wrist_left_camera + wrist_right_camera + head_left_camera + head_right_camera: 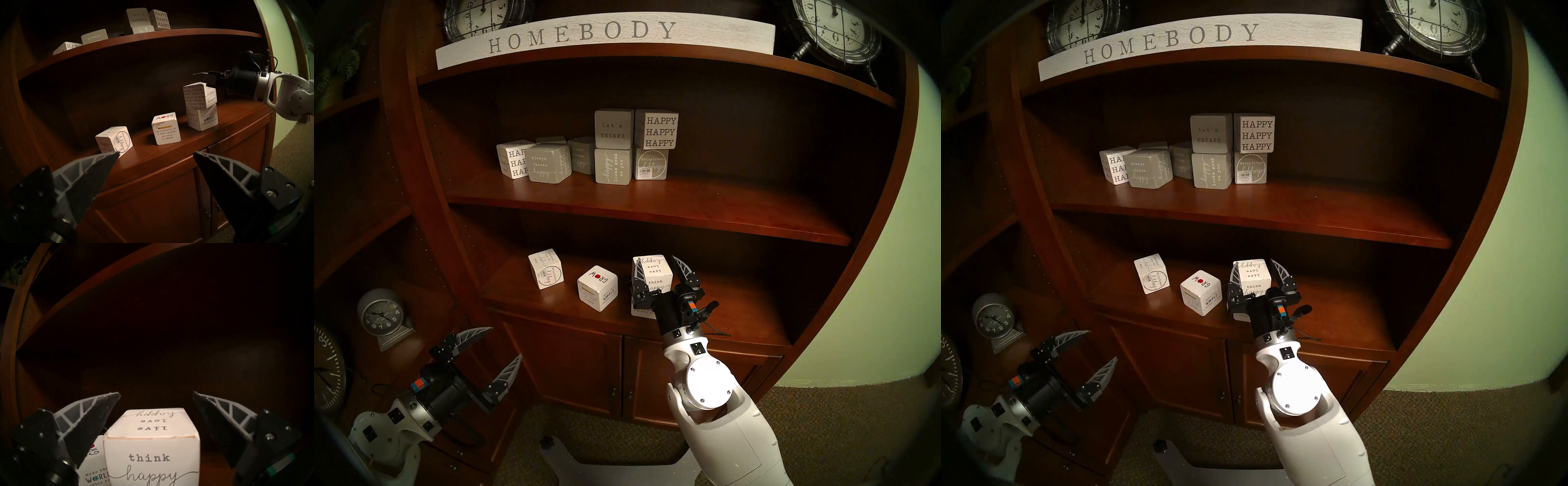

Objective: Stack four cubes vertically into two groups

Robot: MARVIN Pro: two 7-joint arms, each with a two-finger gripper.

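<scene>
Right up close, my right gripper (156, 394) hangs spread wide around the "think happy thoughts" cube (151, 455) without gripping it — that cube sits stacked on a "make the WORLD" cube (203, 118). My left gripper (505, 342) idles, fingers apart and empty. On the lower shelf (721, 305), the "GROW" cube (597, 292) and barcode cube (546, 273) stand apart, unstacked.

My lower shelf (721, 305), front edge: circled-script cube (546, 273) toward the left end, GROW cube (597, 292) mid, WORLD cube (202, 119) right of it, bearing another cube.
</scene>
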